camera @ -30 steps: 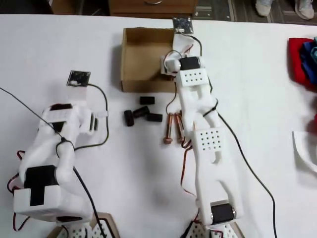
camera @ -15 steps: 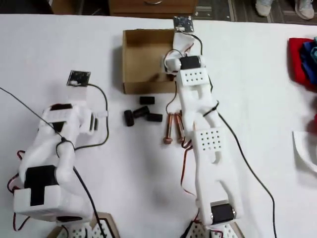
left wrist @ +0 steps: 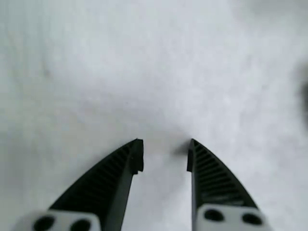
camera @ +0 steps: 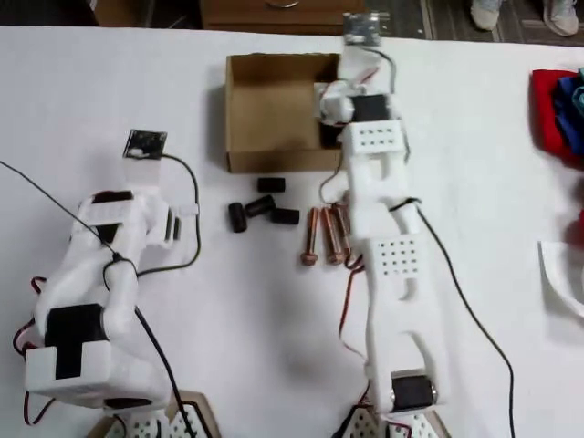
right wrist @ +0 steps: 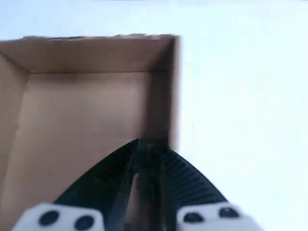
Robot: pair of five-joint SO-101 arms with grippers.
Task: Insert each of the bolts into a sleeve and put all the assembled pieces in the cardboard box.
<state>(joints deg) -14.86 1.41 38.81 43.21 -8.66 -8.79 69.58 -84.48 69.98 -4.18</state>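
Box-moving step, by my reading. Right gripper [right wrist: 150,146] is closed at the box's side wall, with no bolt or sleeve in it. Only the shaded box wall shows between the jaws. The gripper hangs over the cardboard box [camera: 272,159], just inside the wall on the box's 3 o'clock side in the high view. Loose stock lies on the table [camera: 493,137] at the box's 6 o'clock. Four black sleeves [camera: 260,206] sit in a cluster. Three copper bolts [camera: 327,235] lie side by side just at the sleeves' 3 o'clock, up against the right arm. The stock seems placed where either arm could reach it. Left gripper [left wrist: 164,156] is parted about halfway and holds nothing. It sits over white table surface, well off toward the sleeves' 9 o'clock, with its arm folded back. Apparently parked to leave the middle free while the right arm works over the box.
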